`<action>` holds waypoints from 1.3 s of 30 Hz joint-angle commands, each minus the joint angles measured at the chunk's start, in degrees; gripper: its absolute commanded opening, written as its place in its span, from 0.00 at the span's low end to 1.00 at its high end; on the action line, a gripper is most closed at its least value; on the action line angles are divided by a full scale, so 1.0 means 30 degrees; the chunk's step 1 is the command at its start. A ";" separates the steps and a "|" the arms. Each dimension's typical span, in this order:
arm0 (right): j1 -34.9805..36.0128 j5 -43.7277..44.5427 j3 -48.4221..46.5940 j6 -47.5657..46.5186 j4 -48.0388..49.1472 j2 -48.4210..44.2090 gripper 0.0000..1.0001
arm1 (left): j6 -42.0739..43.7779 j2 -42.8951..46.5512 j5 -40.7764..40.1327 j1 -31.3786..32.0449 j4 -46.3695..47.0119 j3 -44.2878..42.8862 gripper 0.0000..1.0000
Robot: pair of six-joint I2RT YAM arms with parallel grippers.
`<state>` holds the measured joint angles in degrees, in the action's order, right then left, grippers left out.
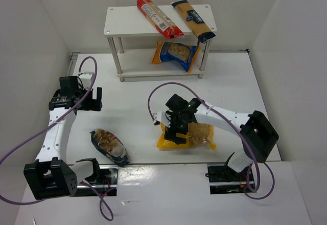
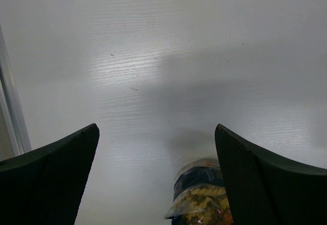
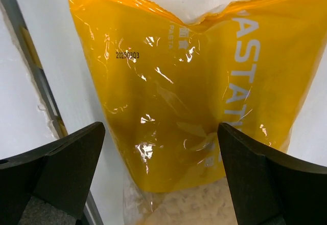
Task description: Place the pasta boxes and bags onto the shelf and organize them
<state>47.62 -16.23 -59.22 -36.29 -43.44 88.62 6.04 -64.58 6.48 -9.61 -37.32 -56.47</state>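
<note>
The shelf (image 1: 122, 21) stands at the back, a white two-tier rack. A long red pack (image 1: 159, 18) and a long yellow-navy pack (image 1: 193, 20) lie on its top board, and a blue-yellow bag (image 1: 176, 54) sits on the lower tier. My right gripper (image 1: 175, 132) hangs open just above the yellow bag (image 1: 199, 135). In the right wrist view the yellow bag (image 3: 168, 92) fills the space between the open gripper (image 3: 159, 133). My left gripper (image 1: 92, 101) is open over bare table. The dark clear bag (image 1: 109, 146) lies nearer the front, and it shows low between the left gripper (image 2: 157, 133) as a dark bag (image 2: 202, 194).
White walls enclose the table on the left, right and back. A metal rail (image 3: 36, 76) runs along the table edge beside the yellow bag. Purple cables (image 1: 163, 89) loop over the table from both arms.
</note>
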 commanded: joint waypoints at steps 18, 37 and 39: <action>0.1296 0.3974 -0.0823 0.1518 0.3172 0.5907 0.51 | 0.0300 -0.0184 0.0037 0.0067 0.0194 -0.0191 1.00; 0.1210 -0.0591 -0.8292 0.2721 0.4607 0.4037 0.00 | 0.0476 0.0168 0.0389 0.0067 0.0194 -0.0191 1.00; 0.0597 -0.2458 -0.8763 0.3189 0.4812 0.4035 0.00 | 0.0476 0.0168 0.0564 0.0067 0.0194 -0.0191 1.00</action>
<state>51.40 -13.10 -79.81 -29.43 -35.55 104.38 6.20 -64.79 6.63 -9.56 -37.32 -56.47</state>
